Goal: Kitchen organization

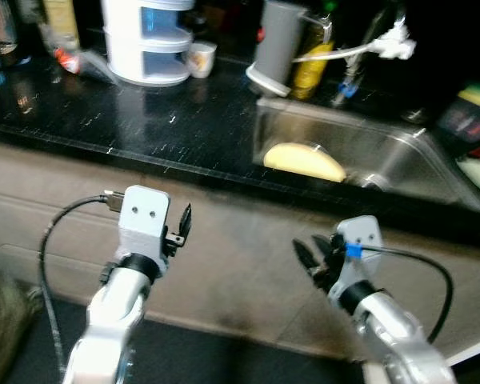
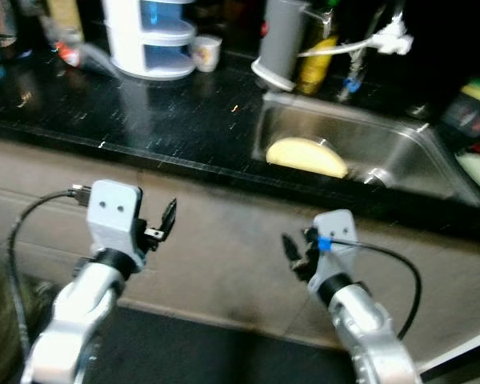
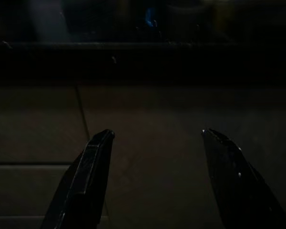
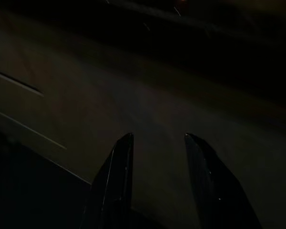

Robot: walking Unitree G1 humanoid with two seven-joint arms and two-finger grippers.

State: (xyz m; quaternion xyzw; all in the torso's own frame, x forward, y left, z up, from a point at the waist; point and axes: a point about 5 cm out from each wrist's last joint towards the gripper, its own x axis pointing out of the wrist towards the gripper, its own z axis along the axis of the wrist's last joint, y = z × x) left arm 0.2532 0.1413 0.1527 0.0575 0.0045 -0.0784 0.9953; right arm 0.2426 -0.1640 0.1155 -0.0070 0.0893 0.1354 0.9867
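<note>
Both arms fill the bottom of the frame, nearest the camera. Left gripper (image 1: 182, 226), lower left, is held up before the cabinet front (image 1: 240, 256); its wrist view shows the two fingers spread wide with nothing between them. Right gripper (image 1: 310, 260), lower centre-right, is at like height; its fingers stand apart, less widely, and hold nothing. Neither touches the counter or the cabinet.

Black speckled counter (image 1: 144, 120) crosses the upper half. On it, upper left: a white tiered container (image 1: 148, 40) with a small white cup (image 1: 201, 58) just beside it, and bottles at the far left, blurred. Upper centre: a grey cylinder (image 1: 278, 44), with a yellow bottle (image 1: 314, 68) just behind it. A steel sink (image 1: 400, 160) sits upper right, a pale yellow rounded thing (image 1: 304, 161) lying in its basin; I cannot tell what it is. A white tap (image 1: 384, 44) reaches over the sink.

Step, as a judgement: the robot stands at the counter with free grippers. This fits an approach to pick something up or a stand-off after setting something down; the pictures do not settle which. Any next reach calls for lifting a gripper over the counter edge.

Writing: none legible; labels too blurred.
</note>
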